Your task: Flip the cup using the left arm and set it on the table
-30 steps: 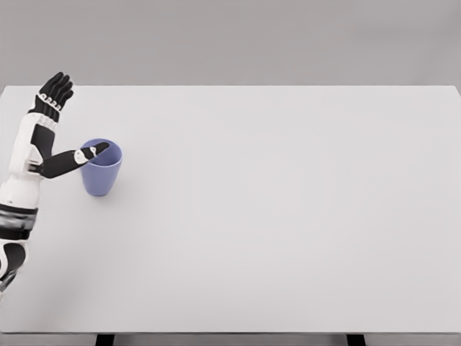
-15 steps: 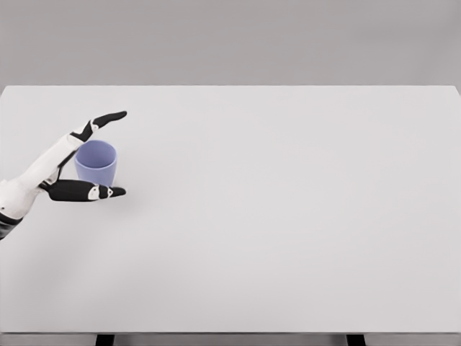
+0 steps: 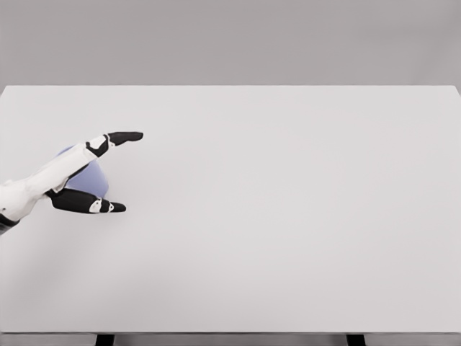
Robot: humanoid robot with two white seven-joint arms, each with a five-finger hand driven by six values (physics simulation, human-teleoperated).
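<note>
The left hand [image 3: 83, 176] is closed around the cup [image 3: 92, 180], which shows between thumb and fingers [image 3: 124, 136], above the desk [image 3: 288, 216].

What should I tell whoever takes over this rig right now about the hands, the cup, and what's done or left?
Left robot hand: around the blue cup, fingers above, thumb below; a firm grip cannot be confirmed.
Right robot hand: not in view.
Cup: at the left side of the white table, mostly hidden behind the hand; its orientation cannot be read.
Done: hand brought to the cup.
Left: flip it and set it on the table.
</note>
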